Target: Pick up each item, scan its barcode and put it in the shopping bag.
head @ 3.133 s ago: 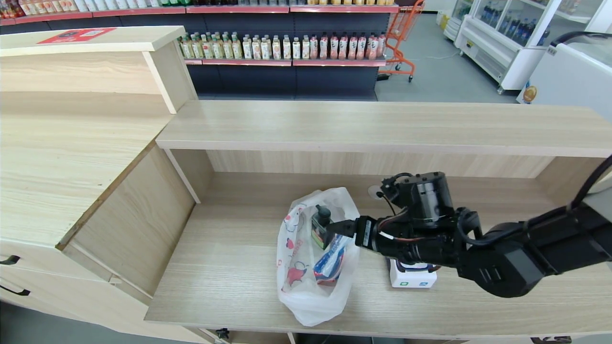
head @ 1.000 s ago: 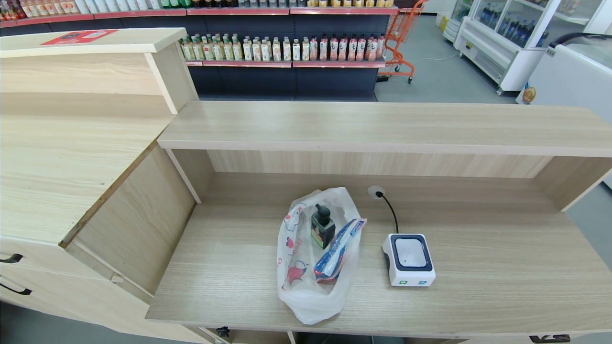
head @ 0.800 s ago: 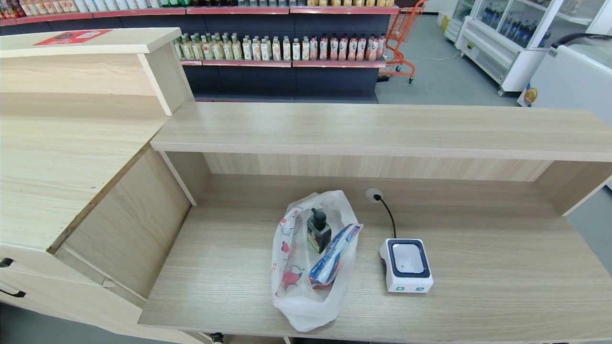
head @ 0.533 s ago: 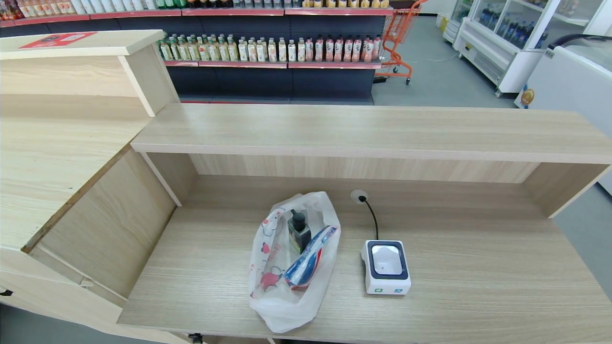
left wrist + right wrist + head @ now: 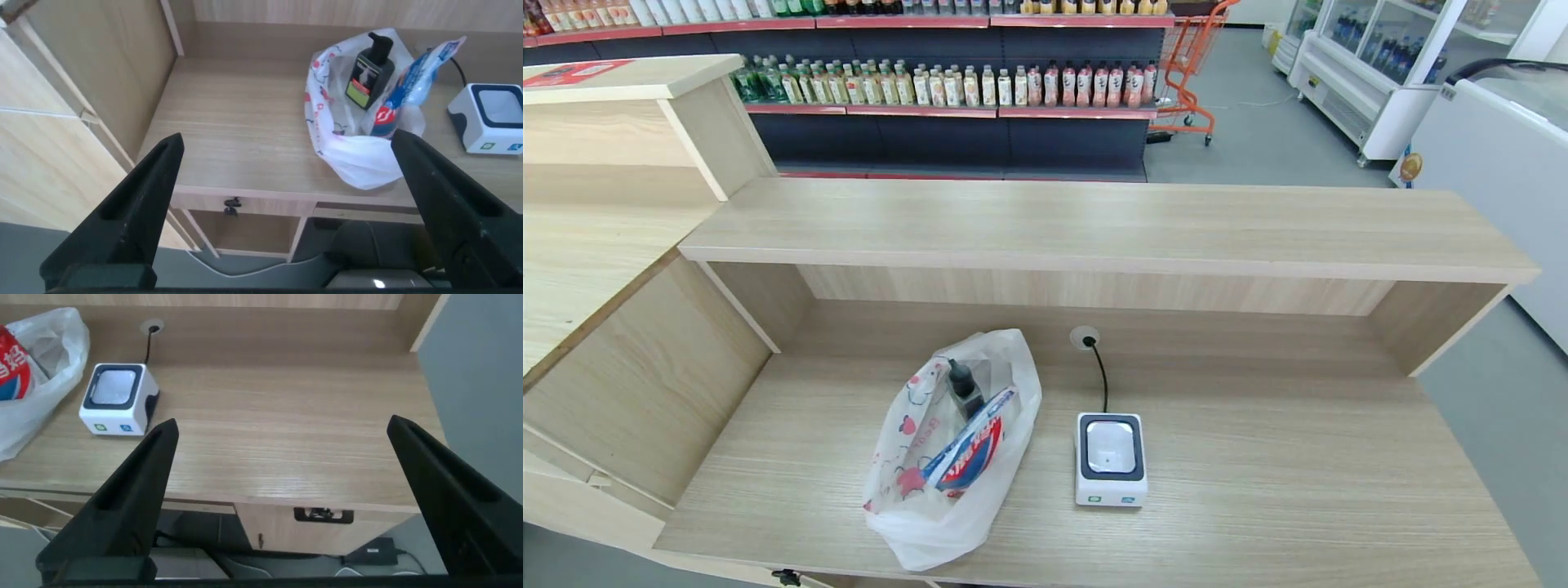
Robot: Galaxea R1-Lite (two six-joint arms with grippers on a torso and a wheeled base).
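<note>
The black pump bottle (image 5: pixel 964 384) and blue-and-red packet (image 5: pixel 968 445) are lodged in the white printed plastic shopping bag (image 5: pixel 931 523) beside the white box scanner (image 5: pixel 1111 457). The left tool (image 5: pixel 288 143) and right tool (image 5: pixel 283 426) are held wide, empty. The packet could be spilled if the slack bag sags.

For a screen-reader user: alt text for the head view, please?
A white shopping bag lies on the wooden counter, holding a dark pump bottle and a red-and-blue packet. A white barcode scanner sits apart, to its right.
</note>
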